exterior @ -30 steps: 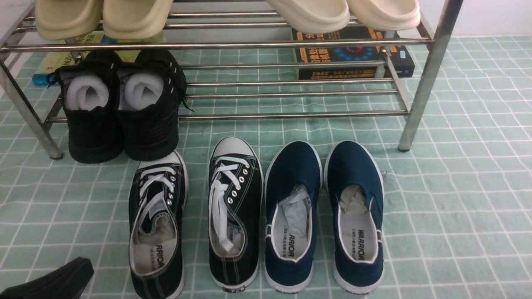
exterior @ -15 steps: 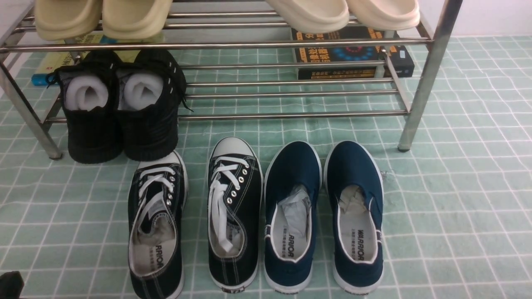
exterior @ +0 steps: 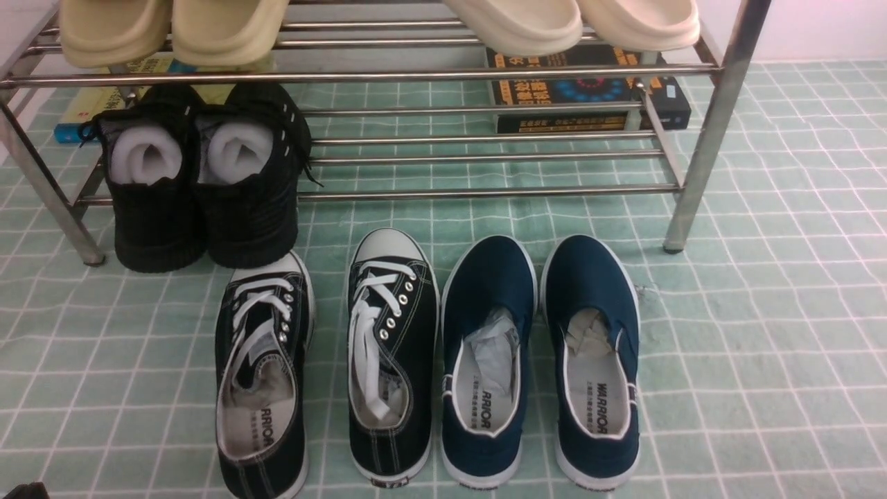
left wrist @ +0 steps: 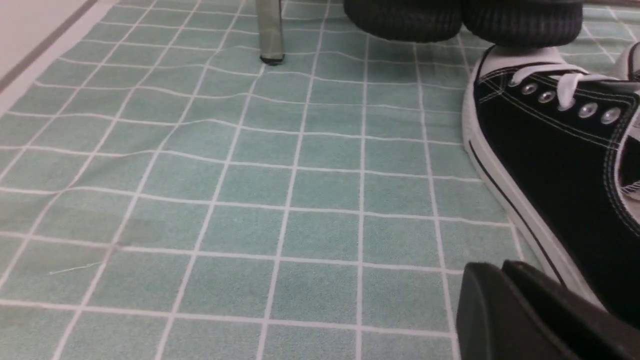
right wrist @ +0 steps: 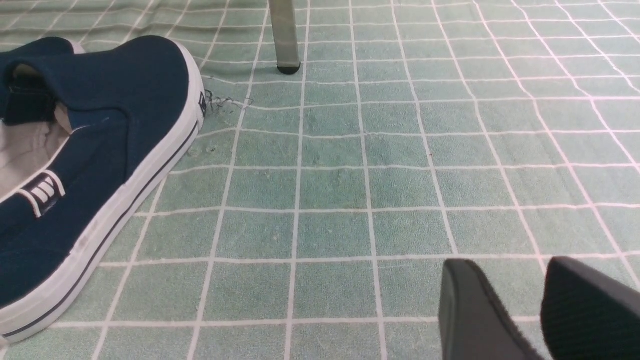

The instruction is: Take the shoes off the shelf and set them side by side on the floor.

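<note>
Front view: the floor (exterior: 762,312), pale green with a grid of thin white lines, fills the scene, and the shelf (exterior: 485,69) of shiny metal bars stands on it at the far side. On the shelf's lower tier sit the all-black shoes (exterior: 201,180) stuffed with white foam rolls; the beige slippers (exterior: 173,28) and cream slippers (exterior: 575,24) rest on the upper bars, and a dark book (exterior: 589,97) lies under the shelf.

The shoes (exterior: 326,360), black canvas with white laces, stand on the floor in front of the shelf, toes toward it, roughly parallel with a narrow strip of floor between them. The navy slip-ons (exterior: 540,360) stand just beside them on the robot's right.

In the left wrist view the left gripper (left wrist: 530,315) hangs low over the floor, with the left sneaker (left wrist: 555,165) just beside it toward the robot's right and a shelf leg (left wrist: 270,30) well ahead. Its fingers (left wrist: 490,310) lie pressed together, holding nothing.

In the right wrist view the right gripper (right wrist: 515,305) hangs over bare floor, its fingers (right wrist: 465,305) slightly apart with a narrow gap and nothing between them. The right navy slip-on (right wrist: 90,165) lies near it toward the robot's left, apart from it.
</note>
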